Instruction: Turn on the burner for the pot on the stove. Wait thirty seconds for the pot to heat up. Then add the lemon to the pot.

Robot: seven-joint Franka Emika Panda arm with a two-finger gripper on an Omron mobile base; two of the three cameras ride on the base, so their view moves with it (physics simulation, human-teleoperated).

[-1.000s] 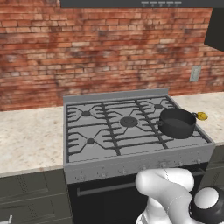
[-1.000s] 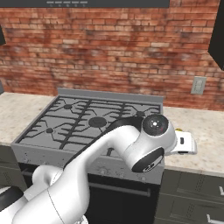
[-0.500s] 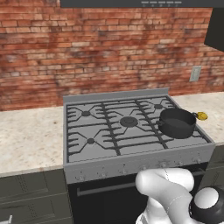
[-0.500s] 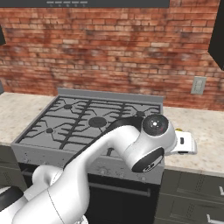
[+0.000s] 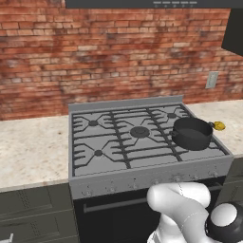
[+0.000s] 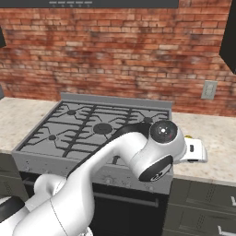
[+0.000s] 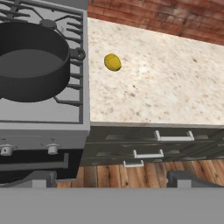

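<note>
Gripper [image 7: 112, 178] low at the bottom of the hand view, two dark fingertips [image 7: 39, 178] set wide apart with nothing between them, hanging out in front of the stove's lower right corner, over wood floor [image 7: 131, 174] and dark drawer fronts [image 7: 148, 144] with pale bar handles. In the right base view, white hand reaching past the stove's right front corner above the tabletop edge, jaws hidden there.

Just beyond and to the left in the hand view, two small knobs [image 7: 52, 149] on the front panel of the stove [image 7: 43, 131]. Above them, the pot [image 7: 30, 65], dark and round, seated on the right front grate, interior bare, one small side handle pointing toward the tabletop. In the left base view, same pot [image 5: 191, 133] on the right front burner of the stove [image 5: 118, 156].

Right of the stove, speckled beige tabletop [image 7: 166, 87]. On it the lemon [image 7: 113, 62], small and yellow, near the stove's edge and just beside the pot's handle, touching neither. In the left base view, lemon [image 5: 219, 126] peeking out just right of the pot on the tabletop [image 5: 33, 152].

Behind everything, red brick wall [image 5: 118, 57] with a pale outlet plate [image 5: 212, 79].
</note>
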